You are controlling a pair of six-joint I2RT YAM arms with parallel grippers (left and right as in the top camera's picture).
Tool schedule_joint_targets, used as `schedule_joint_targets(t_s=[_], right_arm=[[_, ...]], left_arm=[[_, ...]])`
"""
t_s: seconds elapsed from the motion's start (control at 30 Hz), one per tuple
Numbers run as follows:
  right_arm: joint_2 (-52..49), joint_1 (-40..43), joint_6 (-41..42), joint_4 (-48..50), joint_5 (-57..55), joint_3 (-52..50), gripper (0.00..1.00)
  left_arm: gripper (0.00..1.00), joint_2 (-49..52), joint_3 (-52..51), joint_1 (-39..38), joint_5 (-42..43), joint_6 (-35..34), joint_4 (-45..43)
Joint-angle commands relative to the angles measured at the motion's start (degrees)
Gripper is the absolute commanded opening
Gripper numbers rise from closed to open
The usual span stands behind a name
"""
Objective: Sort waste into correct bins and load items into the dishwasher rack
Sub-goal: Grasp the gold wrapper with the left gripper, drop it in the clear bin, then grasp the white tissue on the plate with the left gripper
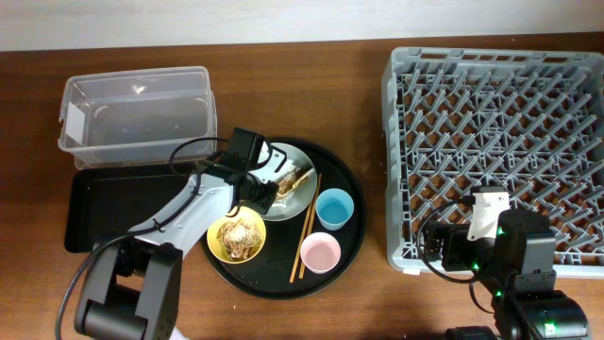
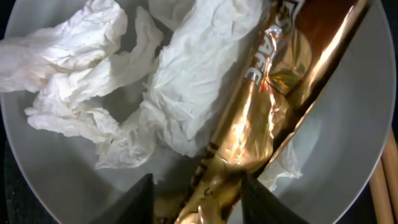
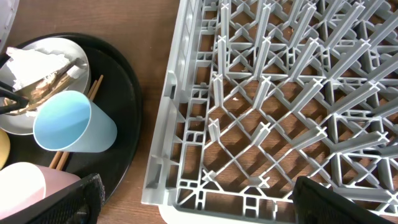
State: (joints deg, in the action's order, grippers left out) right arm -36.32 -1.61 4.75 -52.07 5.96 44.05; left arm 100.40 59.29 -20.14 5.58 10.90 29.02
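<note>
- Wrapper (image 2: 273,106), brown-gold and shiny: it lay on the pale grey-green plate (image 2: 348,155). In the left wrist view its long axis slanted from upper right to lower left, and its lower end ran down between the fingers of the left tool (image 2: 199,199).
- Left tool: jaws stood apart, straddling that lower end from above and not yet pinching it. This was by far the nearer arm.
- Tissue (image 2: 186,81), crumpled and white: it shared the plate and pressed against the wrapper's left flank. By my judgement it could get snagged in a grab.
- Chopsticks (image 1: 304,227): just beside the plate's right edge, on the round black tray (image 1: 351,241).
- Blue cup (image 1: 334,208) and pink cup (image 1: 320,252): right of the chopsticks, clear of the tool.
- Yellow bowl (image 1: 215,236), holding brownish scraps: near the plate, on the arm's side of it.
- Clear tub (image 1: 142,123) and flat black tray (image 1: 113,212): on the worktop (image 1: 283,76) to the left, well apart from the plate.
- Right tool (image 3: 193,202): jaws wide apart with nothing held, over a corner of the grey rack (image 1: 392,170).
</note>
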Motion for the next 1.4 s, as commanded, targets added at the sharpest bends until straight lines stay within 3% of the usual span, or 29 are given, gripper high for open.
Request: schedule_joint_targets(t_s=[0.0, 0.2, 0.33, 0.53, 0.63, 0.97, 1.07, 1.13, 1.2, 1.37], right_arm=[[0.11, -0.26, 0.63, 0.15, 0.50, 1.29, 0.98], [0.11, -0.26, 0.61, 0.17, 0.50, 1.29, 0.98], [0.11, -0.26, 0.61, 0.17, 0.50, 1.29, 0.98], [0.11, -0.26, 0.61, 0.17, 0.50, 1.29, 0.98], [0.11, -0.26, 0.61, 0.17, 0.50, 1.29, 0.98], [0.09, -0.26, 0.61, -0.02, 0.50, 1.29, 0.98], [0.09, -0.26, 0.61, -0.26, 0.50, 1.29, 0.98], [0.09, -0.26, 0.61, -0.28, 0.50, 1.29, 0.98], [0.09, -0.26, 0.61, -0.26, 0.48, 1.29, 0.98], [0.09, -0.26, 0.63, -0.26, 0.50, 1.29, 0.98]], left_arm=[[0.29, 0.90, 0.74, -0.11, -0.46, 0.35, 0.13], [0.01, 0.90, 0.74, -0.11, -0.46, 0.35, 0.20], [0.01, -0.85, 1.44, -0.11, -0.46, 0.35, 1.07], [0.01, -14.47, 4.74, 0.98, -2.71, -0.87, 2.62], [0.01, -16.48, 4.74, 4.90, -7.15, -1.03, -1.88], [0.01, -11.08, 4.72, 20.96, -7.10, -1.16, -20.09], [0.18, -7.06, 4.72, 21.70, -7.10, -1.14, -24.37], [0.52, -6.86, 4.72, 21.70, -7.10, -1.14, -25.14], [0.52, -7.91, 4.81, 21.44, -6.08, -1.16, -24.37], [0.56, -9.16, 4.46, 14.99, 4.79, -1.16, -11.43]])
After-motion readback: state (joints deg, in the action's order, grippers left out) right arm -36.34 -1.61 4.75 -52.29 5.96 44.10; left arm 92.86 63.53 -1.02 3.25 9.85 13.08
